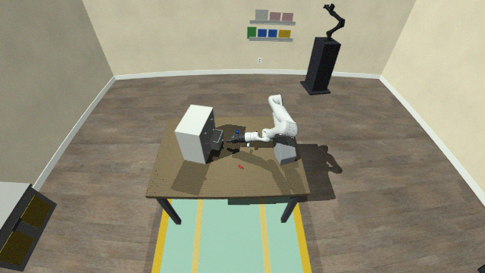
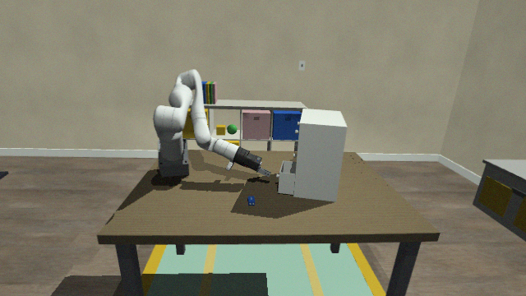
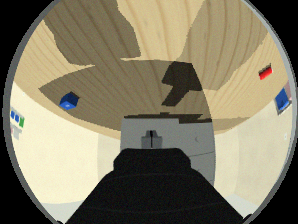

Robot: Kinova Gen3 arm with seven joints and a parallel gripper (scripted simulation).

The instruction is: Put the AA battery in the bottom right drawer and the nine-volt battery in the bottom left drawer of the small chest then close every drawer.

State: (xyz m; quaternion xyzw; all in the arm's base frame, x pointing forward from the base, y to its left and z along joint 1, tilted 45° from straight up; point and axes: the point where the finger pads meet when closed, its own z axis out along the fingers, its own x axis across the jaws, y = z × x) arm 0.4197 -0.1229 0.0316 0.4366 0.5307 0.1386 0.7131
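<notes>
Chest [image 1: 193, 130], the largest item, stands near the table [image 1: 227, 186] edge farthest from the arm's base, drawer fronts turned toward the arm, which we judge keeps the handles within a straight reach. One bottom-row drawer [image 2: 286, 178] sits partly pulled out; we read it as the right one facing the fronts, though we cannot be sure from these views. It looks less than half out, so we expect no droop. We cannot see inside it.

Arm [image 2: 197, 119] stretches low over the table, with the gripper [image 2: 265, 172] just short of the open drawer's front. Its fingers are pressed fully together and grip nothing; we judge a closed tip suits hooking or nudging a handle.

Nine-volt battery [image 2: 251, 200], blue, lies on the table near the open drawer, apart from the gripper. AA battery [image 1: 240, 167], red and smallest, lies farther from the chest, also untouched. Neither is stowed yet.

We find no legible writing or brand anywhere.
</notes>
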